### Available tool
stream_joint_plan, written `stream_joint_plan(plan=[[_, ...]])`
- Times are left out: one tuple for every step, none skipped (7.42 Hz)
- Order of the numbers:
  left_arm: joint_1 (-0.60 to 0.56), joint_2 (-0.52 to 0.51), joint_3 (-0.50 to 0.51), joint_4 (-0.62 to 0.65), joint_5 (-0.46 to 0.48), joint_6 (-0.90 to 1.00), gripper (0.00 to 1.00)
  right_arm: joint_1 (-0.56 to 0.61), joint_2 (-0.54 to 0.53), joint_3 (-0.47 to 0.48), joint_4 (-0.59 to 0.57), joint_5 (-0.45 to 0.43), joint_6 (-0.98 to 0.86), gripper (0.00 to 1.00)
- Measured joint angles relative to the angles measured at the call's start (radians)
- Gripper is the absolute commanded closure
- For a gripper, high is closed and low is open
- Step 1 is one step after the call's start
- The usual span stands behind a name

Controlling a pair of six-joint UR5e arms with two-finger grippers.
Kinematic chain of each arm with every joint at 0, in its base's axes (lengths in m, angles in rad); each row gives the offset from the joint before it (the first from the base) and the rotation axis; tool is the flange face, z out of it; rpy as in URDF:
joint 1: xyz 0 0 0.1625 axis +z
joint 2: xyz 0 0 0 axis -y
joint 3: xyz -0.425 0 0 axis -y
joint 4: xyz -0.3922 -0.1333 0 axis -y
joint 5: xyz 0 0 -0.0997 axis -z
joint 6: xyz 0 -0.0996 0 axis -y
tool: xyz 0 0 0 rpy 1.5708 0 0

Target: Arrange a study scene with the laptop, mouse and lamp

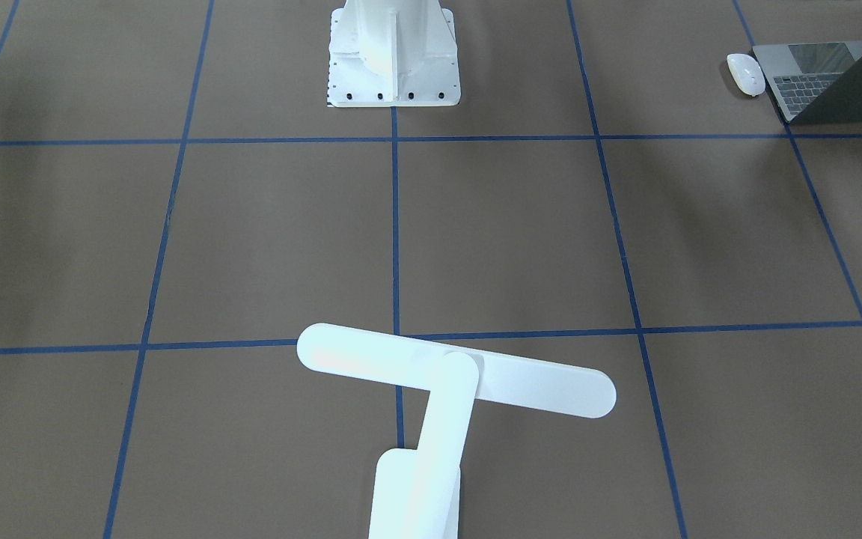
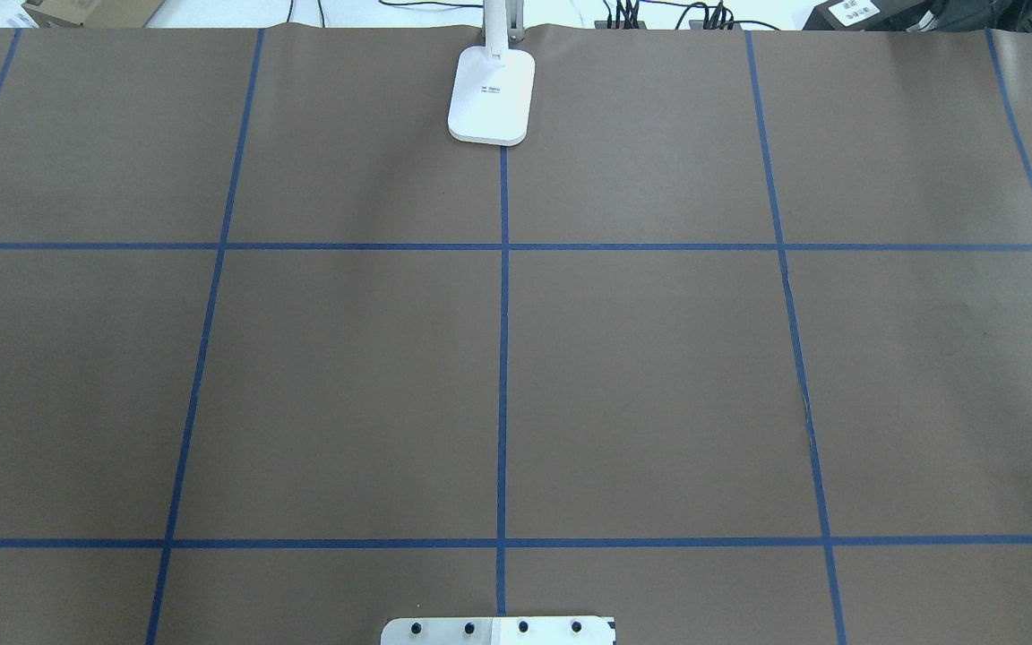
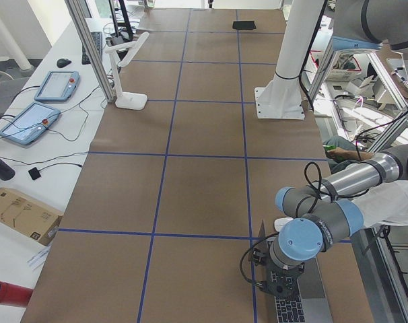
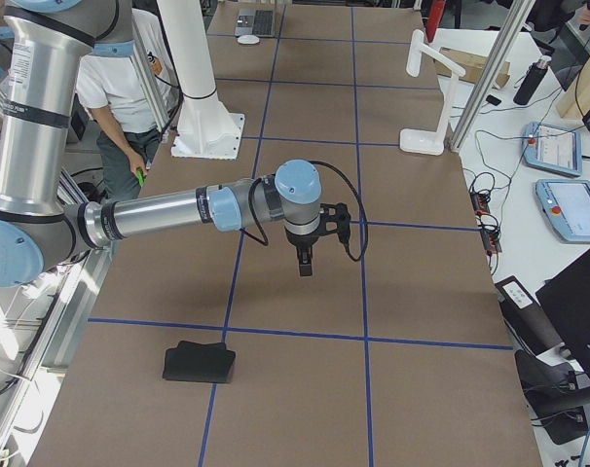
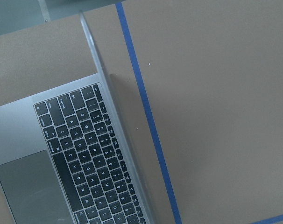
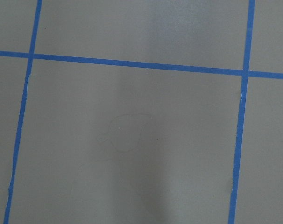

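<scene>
The laptop (image 1: 835,82) stands open at the table's near-left corner, seen from the robot. The white mouse (image 1: 745,73) lies just beside it. In the left wrist view its keyboard and trackpad (image 5: 85,154) fill the lower left. My left gripper (image 3: 279,291) hangs over the laptop (image 3: 289,311); it is open. My right gripper (image 4: 305,261) hovers over bare table, touching nothing; it is open. The white lamp (image 1: 453,370) stands at the far middle edge, its base (image 2: 491,94) on the centre line.
The white bolted pedestal (image 1: 393,52) stands at the middle of the robot's edge. A flat black pad (image 4: 199,362) lies on the robot's right end of the table. An operator (image 4: 120,88) stands behind the robot. Blue tape lines grid the brown table (image 2: 659,376).
</scene>
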Motion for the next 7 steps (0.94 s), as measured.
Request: stream_joint_plan(plan=[[0.001, 0.000, 0.008, 0.000, 0.000, -0.003, 0.24, 0.000, -0.002, 0.001, 0.000, 0.000, 0.000, 0.01], [0.001, 0.001, 0.011, 0.001, -0.001, -0.003, 0.24, 0.000, -0.003, 0.001, 0.000, 0.000, 0.000, 0.01], [0.001, 0.006, 0.012, 0.001, -0.006, -0.001, 0.24, 0.000, -0.004, 0.002, 0.000, 0.000, 0.001, 0.01], [0.000, 0.014, 0.013, 0.001, -0.022, 0.001, 0.24, 0.000, -0.005, 0.002, 0.000, 0.000, 0.001, 0.01], [0.000, 0.019, 0.019, 0.002, -0.039, 0.005, 0.28, 0.001, -0.005, 0.002, 0.000, 0.000, 0.001, 0.01], [0.001, 0.020, 0.029, 0.006, -0.044, 0.005, 0.58, 0.000, -0.005, 0.002, 0.000, 0.000, 0.002, 0.01], [0.002, 0.018, 0.039, 0.009, -0.044, 0.002, 0.94, 0.000, -0.005, 0.002, 0.000, 0.000, 0.002, 0.01]])
